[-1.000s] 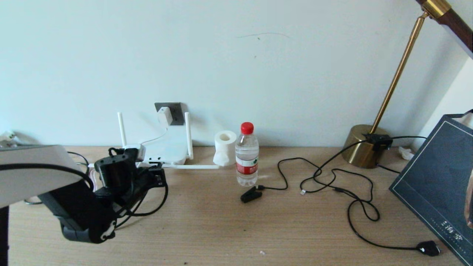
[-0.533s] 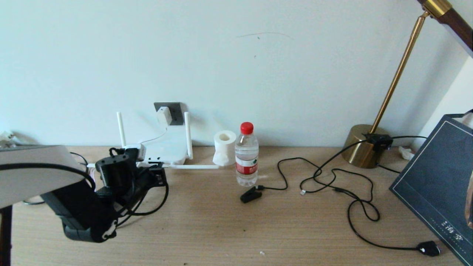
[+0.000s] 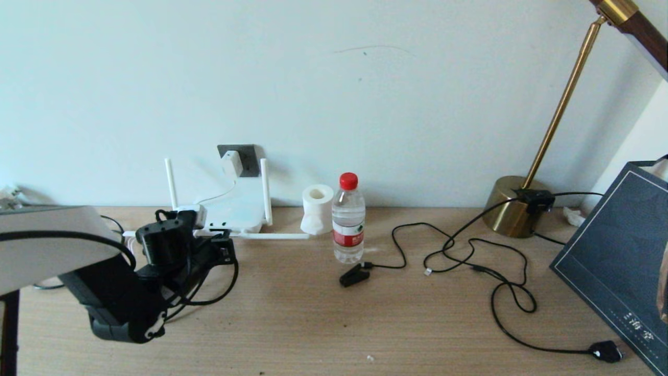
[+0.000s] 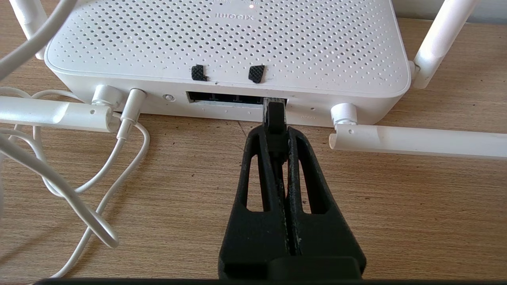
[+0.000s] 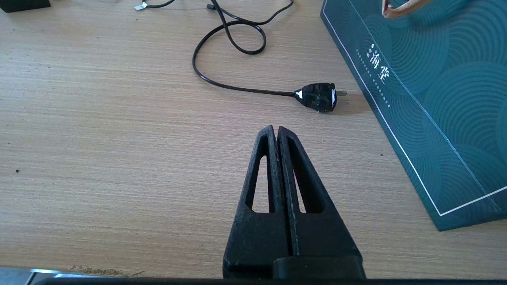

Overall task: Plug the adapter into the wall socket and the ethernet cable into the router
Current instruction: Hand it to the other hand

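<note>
Gripping ethernet cable (image 4: 274, 114) plug at router (image 4: 225, 43) port, left hand (image 4: 274, 136) clamped

The worktop (image 4: 396, 206) is matt grained wood, the router (image 4: 237, 43) perforated white plastic, the lamp base (image 3: 509, 206) glossy brass metal.

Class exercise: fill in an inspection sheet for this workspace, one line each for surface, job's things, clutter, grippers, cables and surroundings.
Surface: wooden desk, bare in front.
Job's things: adapter sits in the wall socket; ethernet cable plug at the router port row.
Clutter: water bottle, paper roll, dark gift bag, black clip.
Grippers: left gripper shut on the ethernet cable; right gripper shut, empty, above the desk.
Cables: loose black cable with chunky plug; white cord beside the router.
Surroundings: pale wall, brass lamp.
</note>
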